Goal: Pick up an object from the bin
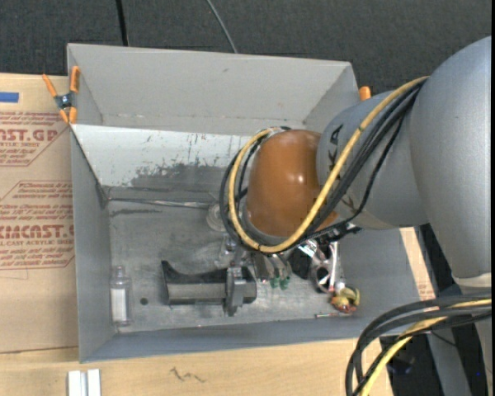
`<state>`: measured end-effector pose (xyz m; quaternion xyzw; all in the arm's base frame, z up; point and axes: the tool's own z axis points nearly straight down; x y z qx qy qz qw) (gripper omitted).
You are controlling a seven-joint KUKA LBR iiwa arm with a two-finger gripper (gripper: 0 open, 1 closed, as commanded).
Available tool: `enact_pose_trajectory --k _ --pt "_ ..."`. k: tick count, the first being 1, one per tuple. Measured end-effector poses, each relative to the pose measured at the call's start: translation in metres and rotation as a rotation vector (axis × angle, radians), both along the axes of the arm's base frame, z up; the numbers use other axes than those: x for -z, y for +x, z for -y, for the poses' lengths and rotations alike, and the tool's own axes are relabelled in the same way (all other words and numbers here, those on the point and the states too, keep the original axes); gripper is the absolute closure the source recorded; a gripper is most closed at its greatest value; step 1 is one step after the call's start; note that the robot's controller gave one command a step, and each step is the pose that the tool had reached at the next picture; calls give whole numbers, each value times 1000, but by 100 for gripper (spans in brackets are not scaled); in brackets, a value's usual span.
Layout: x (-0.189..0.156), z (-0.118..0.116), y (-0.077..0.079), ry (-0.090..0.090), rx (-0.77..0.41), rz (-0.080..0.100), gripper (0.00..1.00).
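My gripper (238, 289) hangs below the arm's orange cover, low in the front middle of the bin. It is at the right end of a black angular thing (190, 288) that lies flat on the bin floor, stretching left from the gripper. The gripper's dark parts merge with that thing, so I cannot make out whether it is held. A small clear round thing (217, 215) lies just behind the gripper, near the foot of the back wall.
A small clear vial (118, 295) lies near the front left corner. A small red and yellow piece (344, 300) lies at the front right, beside the arm's cables. The arm and its cover hide part of the bin's right half.
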<state>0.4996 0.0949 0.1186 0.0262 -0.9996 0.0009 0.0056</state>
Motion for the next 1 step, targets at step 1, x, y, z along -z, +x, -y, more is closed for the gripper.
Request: enact_pose_trajectory --k 1 --pt "-116 -22 -2 1 -13 8 100"
